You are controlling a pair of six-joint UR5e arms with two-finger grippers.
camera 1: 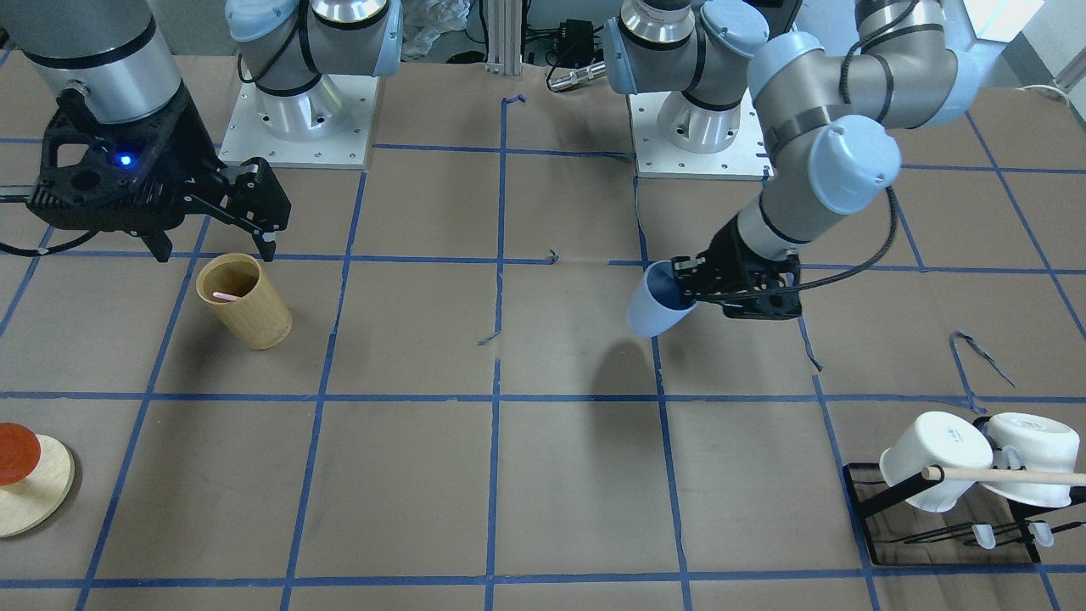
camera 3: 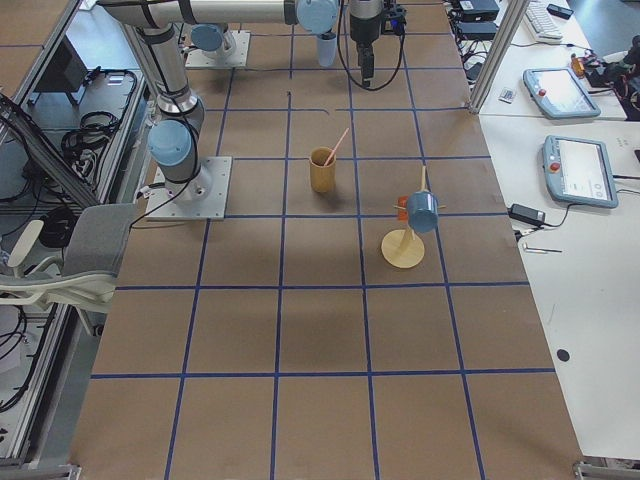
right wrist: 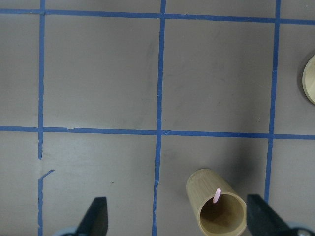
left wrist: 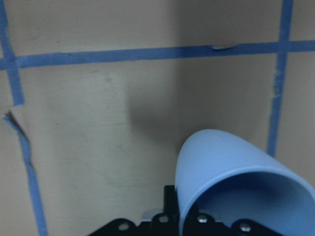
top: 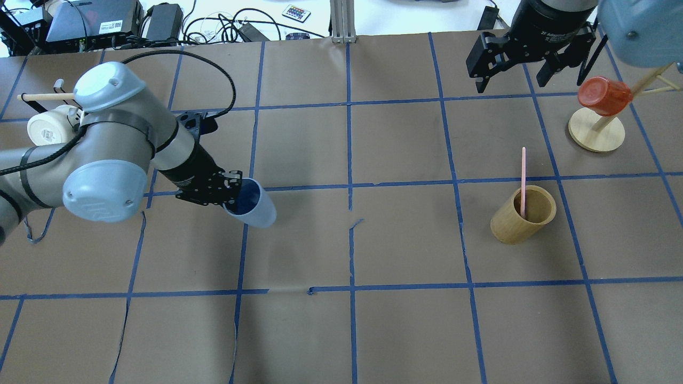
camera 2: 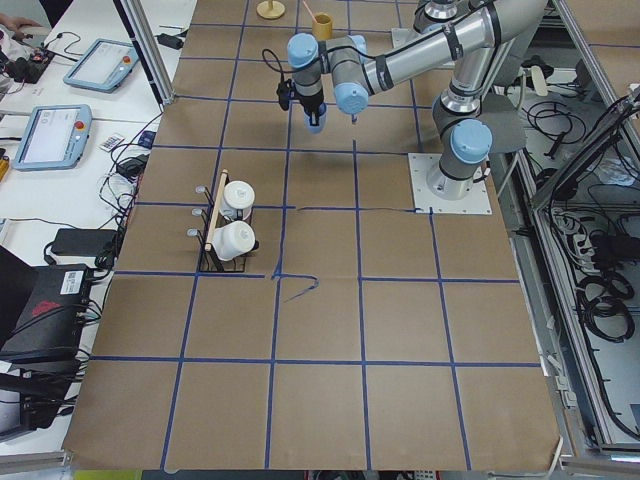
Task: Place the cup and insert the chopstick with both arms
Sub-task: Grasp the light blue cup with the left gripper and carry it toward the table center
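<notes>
Blue cup [camera 1: 655,307] tilts aloft, gripped by left pincer [top: 230,193]; right pincer [top: 509,85] hangs spread.

Matt blue plastic cup [camera 1: 652,316], smooth wooden holder [camera 1: 252,321] (pale bamboo look), matt brown paper tabletop [camera 1: 577,509]

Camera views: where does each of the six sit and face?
Front-facing: across the table, facing the robot; left arm on its right.
Overhead: behind the robot, looking down; left hand holds blue cup.
Exterior left: table end, left arm nearest.
Exterior right: opposite end, right arm nearest.
Left wrist: down past the cup.
Right wrist: down on bamboo holder; right hand open.
Overhead and right wrist share the pink chopstick.
</notes>
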